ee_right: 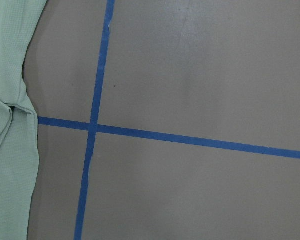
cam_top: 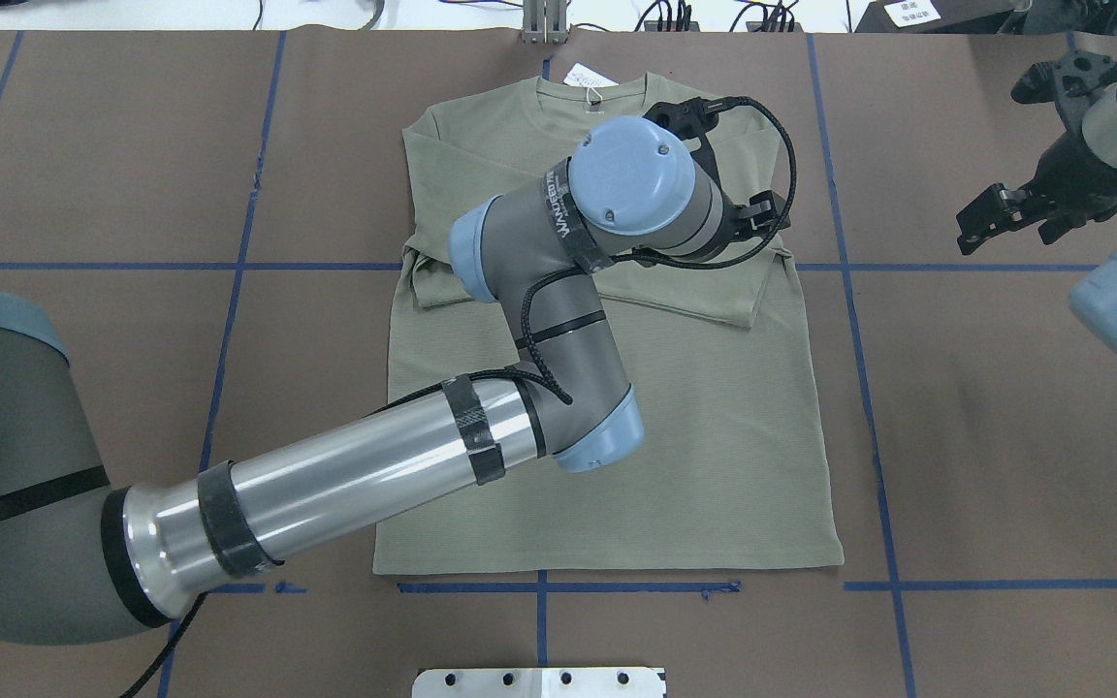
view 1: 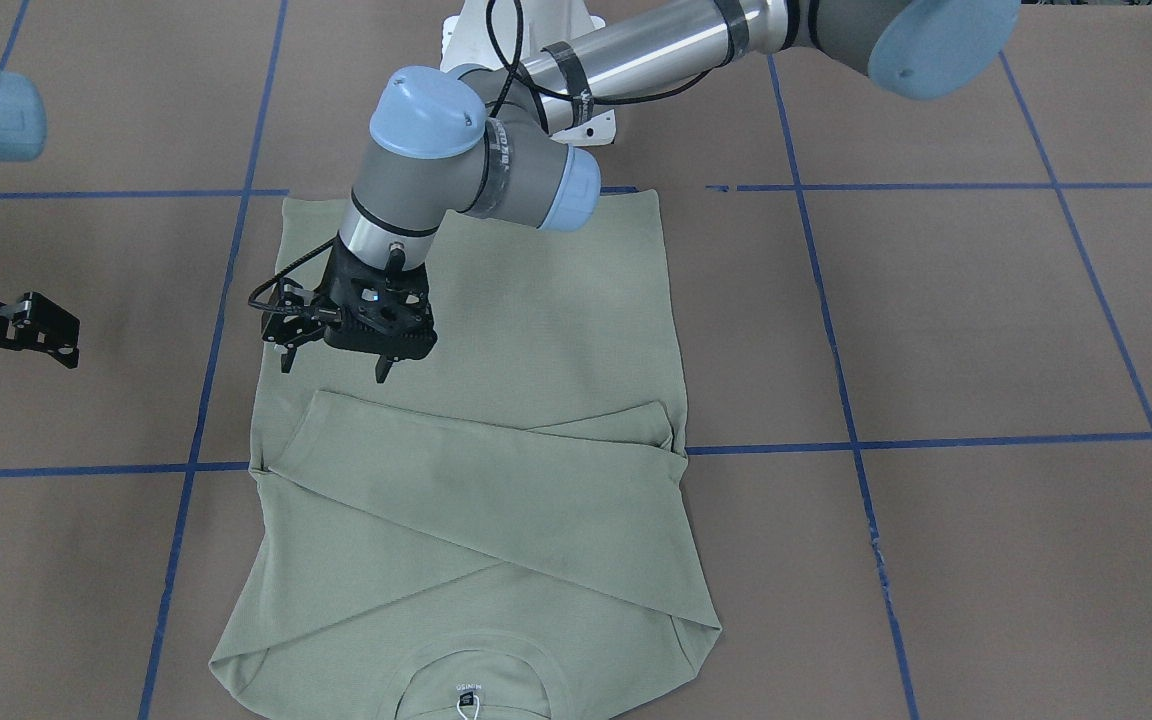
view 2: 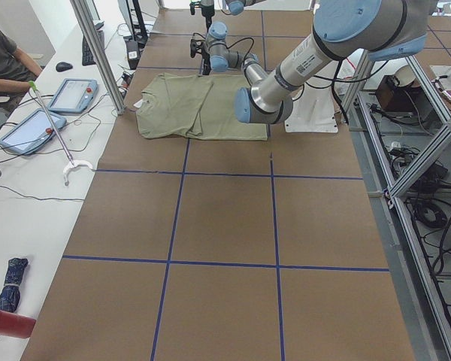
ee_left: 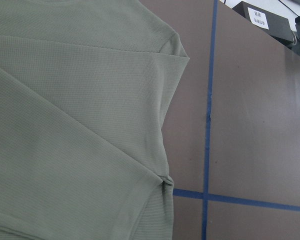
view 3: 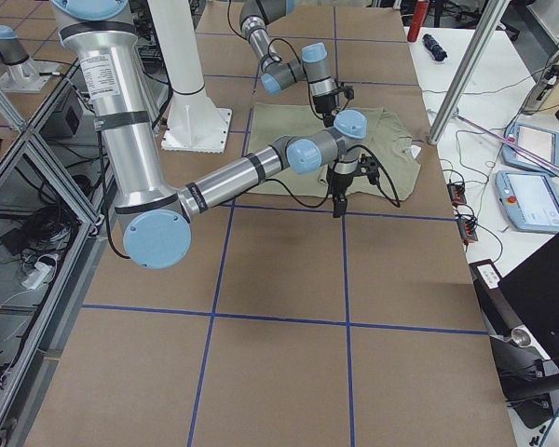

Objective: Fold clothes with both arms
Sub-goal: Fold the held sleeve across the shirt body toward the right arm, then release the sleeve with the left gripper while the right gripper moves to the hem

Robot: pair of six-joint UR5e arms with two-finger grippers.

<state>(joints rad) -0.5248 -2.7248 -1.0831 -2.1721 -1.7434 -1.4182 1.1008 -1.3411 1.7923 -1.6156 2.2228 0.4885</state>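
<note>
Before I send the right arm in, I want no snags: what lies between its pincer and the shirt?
Nothing but bare brown table with blue tape lines, shown in the overhead exterior view, between the right pincer and the shirt.

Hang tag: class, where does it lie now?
In the overhead view the white hang tag lies at the collar of the shirt, top centre, far from the robot's base.

Even, diffuse light from above fills all six views, bright and uniformly exposed. The brown paper-covered surface reads matte; a pale highlight runs along the grey-silver tubular left arm. Soft, narrow shadows edge the pale sage-green knit shirt. Wrist views resolve its weave sharply; the right one renders it cooler. Aluminium frame posts lean outward near the side views' edges.
</note>
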